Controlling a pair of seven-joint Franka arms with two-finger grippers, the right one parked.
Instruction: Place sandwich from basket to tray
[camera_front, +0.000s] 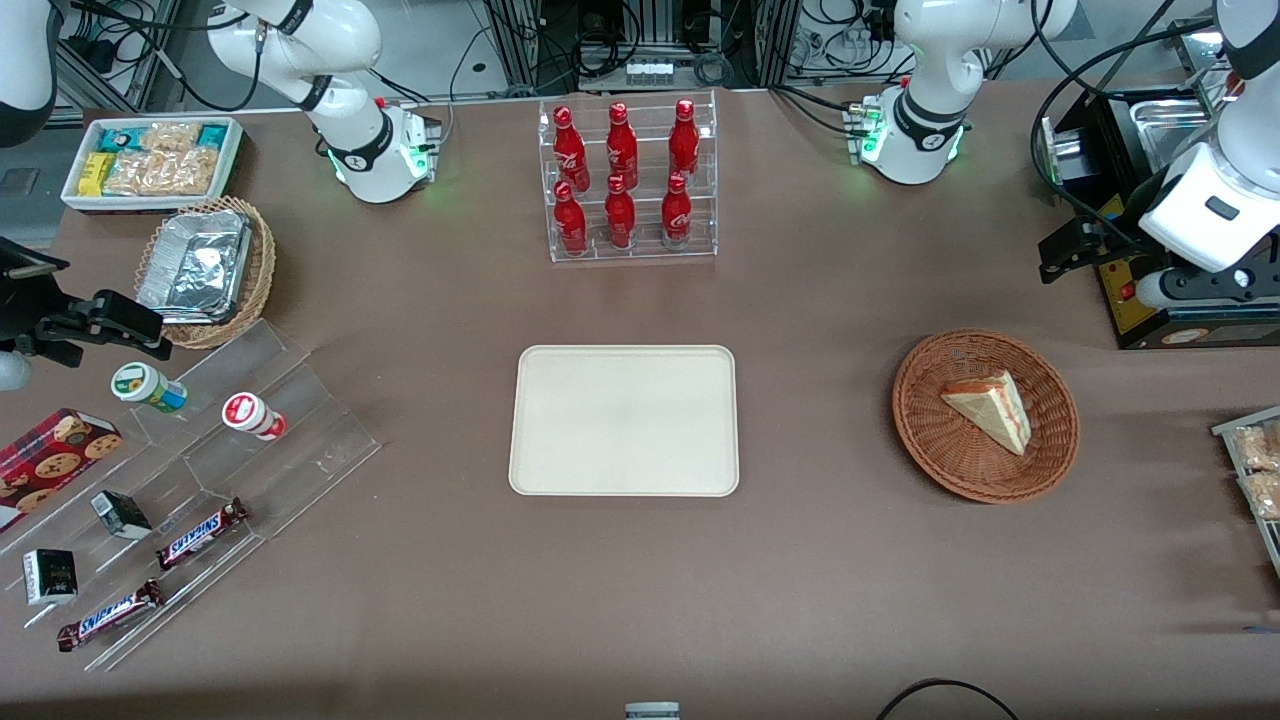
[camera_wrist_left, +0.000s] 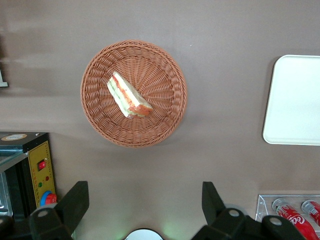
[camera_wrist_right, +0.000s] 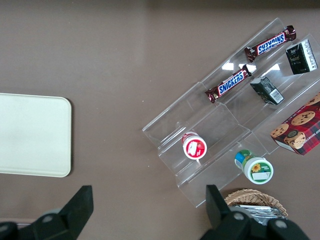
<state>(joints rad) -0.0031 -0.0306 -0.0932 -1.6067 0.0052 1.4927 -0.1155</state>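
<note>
The small triangular sandwich wedge of pale white bread (camera_front: 988, 407) lies in the round reddish-brown woven wicker basket (camera_front: 930, 436), a little off the basket's middle toward the working arm's end of the table. In the front view its long axis runs from about ten o'clock to four o'clock, the narrow tip at ten o'clock and the broad end at four. Red-orange and green filling layers show along the one long edge turned toward two o'clock; the flat bread face is plain and pale. In the left wrist view the sandwich (camera_wrist_left: 128, 95) sits inside the basket (camera_wrist_left: 165, 120) with woven rim showing all around it.

The flat cream-beige rectangular tray with rounded corners (camera_front: 625, 420) lies well apart from the basket, at its nine o'clock in the front view, with bare brown table between the two. A clear rack of red bottles (camera_front: 628, 180) stands at the tray's twelve o'clock, apart from it.

The left arm's gripper (camera_wrist_left: 142, 210) hangs above bare table near the basket's rim, its two fingers (camera_wrist_left: 74, 204) spread wide and holding nothing.
</note>
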